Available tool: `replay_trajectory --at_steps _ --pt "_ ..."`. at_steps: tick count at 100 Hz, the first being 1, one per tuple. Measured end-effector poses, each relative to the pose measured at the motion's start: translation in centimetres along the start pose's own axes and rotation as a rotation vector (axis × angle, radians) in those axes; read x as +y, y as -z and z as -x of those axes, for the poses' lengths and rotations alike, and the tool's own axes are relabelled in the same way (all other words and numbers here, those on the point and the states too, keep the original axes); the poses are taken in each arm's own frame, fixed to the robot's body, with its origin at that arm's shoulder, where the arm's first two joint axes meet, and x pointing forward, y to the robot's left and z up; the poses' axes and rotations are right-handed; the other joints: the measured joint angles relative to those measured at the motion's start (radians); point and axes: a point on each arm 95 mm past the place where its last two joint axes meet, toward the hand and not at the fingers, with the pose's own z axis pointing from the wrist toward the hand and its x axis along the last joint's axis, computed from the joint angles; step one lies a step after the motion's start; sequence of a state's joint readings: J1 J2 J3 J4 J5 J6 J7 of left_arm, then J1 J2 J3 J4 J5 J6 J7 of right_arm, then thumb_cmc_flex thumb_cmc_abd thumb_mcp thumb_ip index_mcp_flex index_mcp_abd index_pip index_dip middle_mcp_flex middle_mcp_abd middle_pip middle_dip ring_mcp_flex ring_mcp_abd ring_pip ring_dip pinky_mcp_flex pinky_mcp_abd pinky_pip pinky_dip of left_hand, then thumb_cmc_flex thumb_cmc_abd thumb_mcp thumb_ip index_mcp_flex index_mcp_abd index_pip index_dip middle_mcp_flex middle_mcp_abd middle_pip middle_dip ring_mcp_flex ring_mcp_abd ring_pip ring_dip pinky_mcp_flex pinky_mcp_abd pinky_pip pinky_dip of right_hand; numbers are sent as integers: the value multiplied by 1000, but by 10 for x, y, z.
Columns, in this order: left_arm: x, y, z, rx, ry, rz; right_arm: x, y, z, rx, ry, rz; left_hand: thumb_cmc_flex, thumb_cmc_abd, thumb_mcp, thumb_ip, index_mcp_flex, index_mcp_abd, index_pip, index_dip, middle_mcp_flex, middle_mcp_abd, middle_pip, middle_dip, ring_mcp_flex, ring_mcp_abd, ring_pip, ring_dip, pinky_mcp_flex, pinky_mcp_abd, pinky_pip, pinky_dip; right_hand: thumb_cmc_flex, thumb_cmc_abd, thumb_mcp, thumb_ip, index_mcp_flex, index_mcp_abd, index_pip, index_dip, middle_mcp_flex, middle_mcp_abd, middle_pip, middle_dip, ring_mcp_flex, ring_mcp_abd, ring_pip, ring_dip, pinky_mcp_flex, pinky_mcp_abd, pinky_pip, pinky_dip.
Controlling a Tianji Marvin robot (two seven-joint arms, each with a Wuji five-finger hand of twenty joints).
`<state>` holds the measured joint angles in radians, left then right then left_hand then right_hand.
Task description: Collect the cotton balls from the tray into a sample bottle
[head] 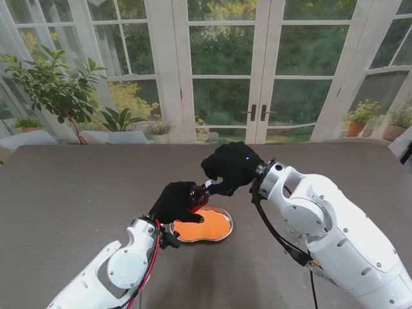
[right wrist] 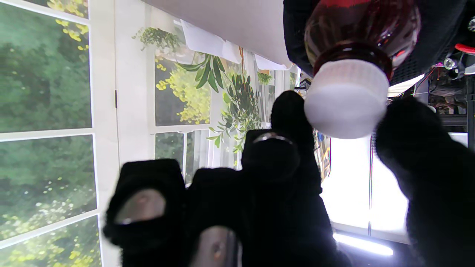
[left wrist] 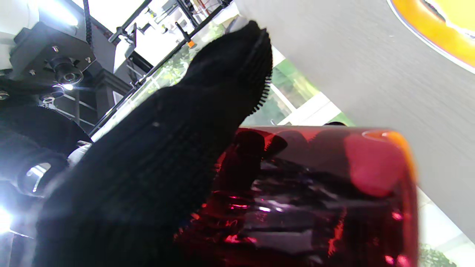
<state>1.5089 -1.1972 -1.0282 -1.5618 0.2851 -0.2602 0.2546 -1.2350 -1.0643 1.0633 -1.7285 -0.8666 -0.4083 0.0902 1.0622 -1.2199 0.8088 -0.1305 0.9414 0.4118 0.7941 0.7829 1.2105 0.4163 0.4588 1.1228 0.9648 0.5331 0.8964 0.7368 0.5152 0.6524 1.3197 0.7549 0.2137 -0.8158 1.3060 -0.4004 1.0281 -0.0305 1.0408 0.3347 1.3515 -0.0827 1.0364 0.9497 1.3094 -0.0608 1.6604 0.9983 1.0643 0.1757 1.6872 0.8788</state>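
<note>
My left hand [head: 175, 203], in a black glove, is shut on a dark red sample bottle [head: 197, 196], held tilted over the far rim of the orange tray [head: 219, 228]. In the left wrist view the bottle [left wrist: 315, 193] fills the frame beside a gloved finger [left wrist: 167, 148]. My right hand [head: 228, 167] reaches down to the bottle's neck. In the right wrist view a fingertip [right wrist: 289, 111] and the thumb [right wrist: 426, 167] flank the white cap [right wrist: 347, 98] and seem to pinch it. I cannot make out cotton balls in the tray.
The tray sits mid-table on the brown tabletop [head: 77, 193]. Glass doors and potted plants [head: 58, 87] stand beyond the table's far edge. A corner of the tray [left wrist: 430, 33] shows in the left wrist view.
</note>
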Motion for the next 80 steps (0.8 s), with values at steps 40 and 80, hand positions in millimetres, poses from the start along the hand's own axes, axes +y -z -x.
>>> replay_trajectory --at_steps 40,80 --pt "2 -2 0 6 1 5 -2 2 3 -11 -37 -18 0 0 0 0 0 0 0 0 0 0 0 0 0 0 0 0 0 0 0 0 -45 136 -22 73 24 0 1 69 12 0 23 0 5 0 0 0 0 0 0 0" --pt "4 -4 2 10 7 4 -9 1 8 -29 -75 -27 0 0 0 0 0 0 0 0 0 0 0 0 0 0 0 0 0 0 0 0 -101 284 -60 212 65 -18 -16 235 24 0 71 -12 8 3 3 0 0 0 0 0"
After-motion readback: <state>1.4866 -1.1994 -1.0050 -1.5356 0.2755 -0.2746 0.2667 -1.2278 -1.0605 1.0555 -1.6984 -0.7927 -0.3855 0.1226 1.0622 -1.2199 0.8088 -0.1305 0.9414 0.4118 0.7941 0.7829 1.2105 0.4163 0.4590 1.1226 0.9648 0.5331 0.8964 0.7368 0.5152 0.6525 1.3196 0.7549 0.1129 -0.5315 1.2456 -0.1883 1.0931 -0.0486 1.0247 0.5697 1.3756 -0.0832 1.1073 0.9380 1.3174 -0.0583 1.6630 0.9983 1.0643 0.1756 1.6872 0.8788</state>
